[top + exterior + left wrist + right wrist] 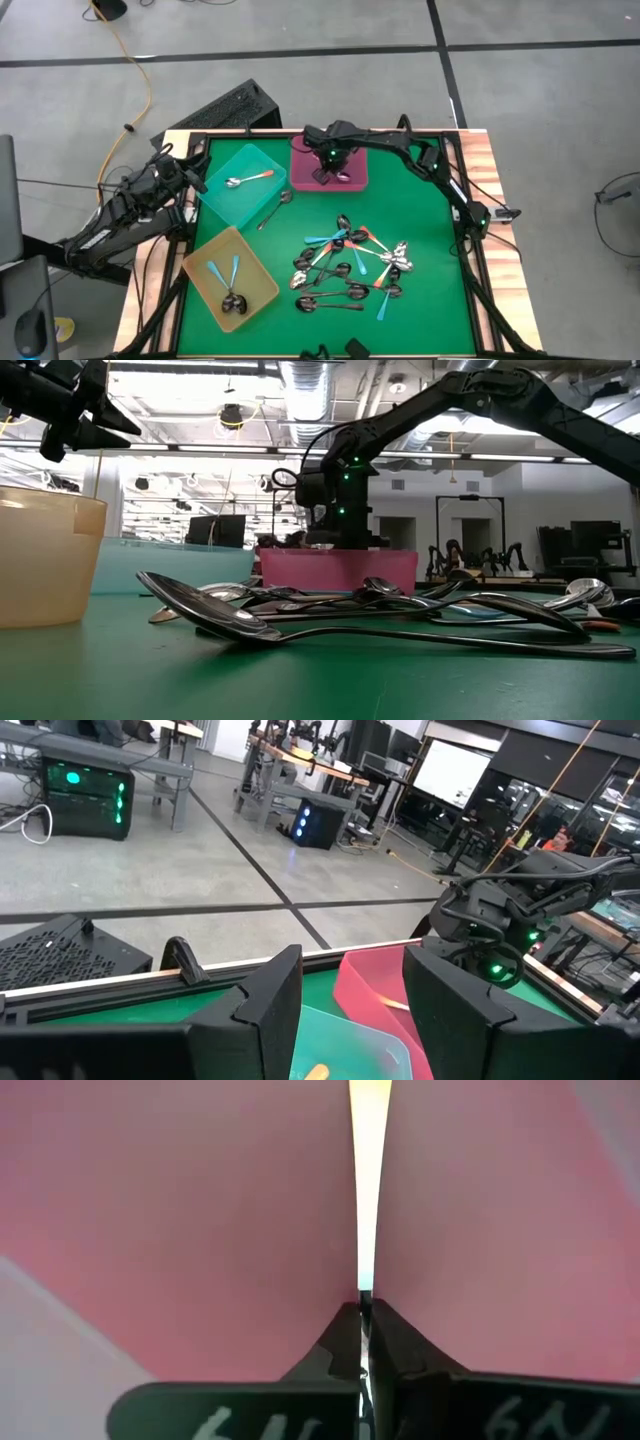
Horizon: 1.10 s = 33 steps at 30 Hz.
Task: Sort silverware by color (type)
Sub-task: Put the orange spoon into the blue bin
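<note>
My right gripper point(363, 1312) is down inside the pink tray point(352, 178), at the far edge of the green mat point(430, 240), and its fingers point(335, 1342) are clenched on the thin handle of a spoon point(368, 1180). In my right wrist view that handle runs straight out from between the fingertips, pale and brightly lit against the pink floor of the tray; its colour I cannot judge.

My left gripper point(188, 180) waits off the side of the mat, just outside the teal tray point(240, 195), with its jaws part open and holding nothing that I can see.

Taking the pink tray as the mark: the teal tray lies right beside it, touching or nearly so, and holds one spoon with an orange-red handle point(250, 179). A dark spoon point(276, 207) lies on the mat just beside the teal tray. The yellow tray point(205, 265) sits well apart, at the near corner, with two blue-handled spoons point(226, 274) in it. The heap of unsorted silverware point(350, 265) lies near the middle of the mat, nearer than the pink tray.
</note>
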Motion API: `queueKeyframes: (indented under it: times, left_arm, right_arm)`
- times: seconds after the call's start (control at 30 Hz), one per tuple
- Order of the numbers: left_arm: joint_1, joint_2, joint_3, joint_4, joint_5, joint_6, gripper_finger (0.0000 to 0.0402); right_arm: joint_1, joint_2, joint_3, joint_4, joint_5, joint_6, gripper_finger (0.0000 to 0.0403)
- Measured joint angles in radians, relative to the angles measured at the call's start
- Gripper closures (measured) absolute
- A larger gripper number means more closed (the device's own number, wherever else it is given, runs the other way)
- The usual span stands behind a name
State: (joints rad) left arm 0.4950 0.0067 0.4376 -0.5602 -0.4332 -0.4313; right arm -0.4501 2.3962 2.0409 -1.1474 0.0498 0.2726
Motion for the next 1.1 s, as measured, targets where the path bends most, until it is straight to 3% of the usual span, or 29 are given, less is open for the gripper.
queueKeyframes:
  times: [0.47,1.1]
  left_arm:
    - [0.0,0.0,0.0,-0.003,0.0,-0.003,0.0243]
    - [0.0,0.0,0.0,-0.003,0.0,-0.004,0.0243]
  right_arm:
    - [0.023,-0.072,0.048,-0.023,-0.002,-0.07,0.04]
    - [0.167,-0.171,0.278,-0.082,0.023,-0.117,0.0402]
